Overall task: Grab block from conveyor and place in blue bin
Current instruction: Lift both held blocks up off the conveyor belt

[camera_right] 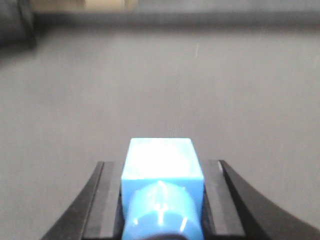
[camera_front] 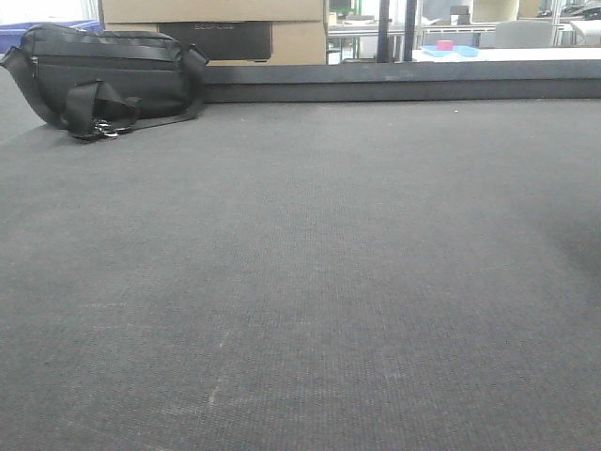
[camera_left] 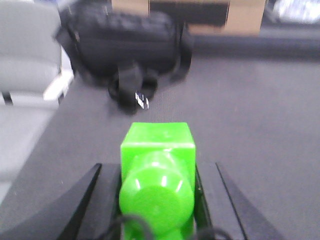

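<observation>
The conveyor [camera_front: 300, 282] is a wide dark grey belt filling the front view; neither gripper shows there. In the left wrist view my left gripper [camera_left: 157, 167] is shut on a bright green block [camera_left: 157, 145] with a cube-shaped end and a round knob, held above the belt [camera_left: 260, 125]. In the right wrist view my right gripper [camera_right: 162, 165] is shut on a light blue block [camera_right: 161, 157] of the same shape, above the belt [camera_right: 160, 90]. A blue corner [camera_front: 11, 36], possibly the blue bin, peeks out behind a bag at far left.
A black bag [camera_front: 108, 75] with straps lies on the belt's far left, straight ahead of the left gripper [camera_left: 125, 45]. Cardboard boxes [camera_front: 216, 11] stand behind the dark far rail [camera_front: 404, 86]. A grey chair-like shape [camera_left: 25, 50] stands beyond the belt's left edge.
</observation>
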### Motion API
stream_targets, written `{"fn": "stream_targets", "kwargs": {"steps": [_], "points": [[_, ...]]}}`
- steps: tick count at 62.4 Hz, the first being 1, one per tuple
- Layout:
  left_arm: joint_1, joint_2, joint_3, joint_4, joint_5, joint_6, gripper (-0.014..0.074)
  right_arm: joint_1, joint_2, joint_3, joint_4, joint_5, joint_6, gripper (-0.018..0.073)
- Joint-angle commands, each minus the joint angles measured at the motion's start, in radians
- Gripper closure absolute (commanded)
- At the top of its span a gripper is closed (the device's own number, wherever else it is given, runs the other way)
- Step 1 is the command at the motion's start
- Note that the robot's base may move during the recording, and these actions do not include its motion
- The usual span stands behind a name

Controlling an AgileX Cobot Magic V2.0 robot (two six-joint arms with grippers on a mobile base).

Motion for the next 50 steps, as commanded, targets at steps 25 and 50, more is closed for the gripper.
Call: {"fn": "stream_targets", "kwargs": {"steps": [25, 50], "points": [[0.005, -0.486, 0.158, -0.015, -0.008, 0.006, 0.0707, 0.0, -0.281, 0.092, -0.038, -0.049, 0.005, 0.0713], [0.005, -0.602, 0.158, -0.015, 0.035, 0.006, 0.0707, 0.0, -0.378, 0.09, -0.038, -0.111, 0.005, 0.0713]]}}
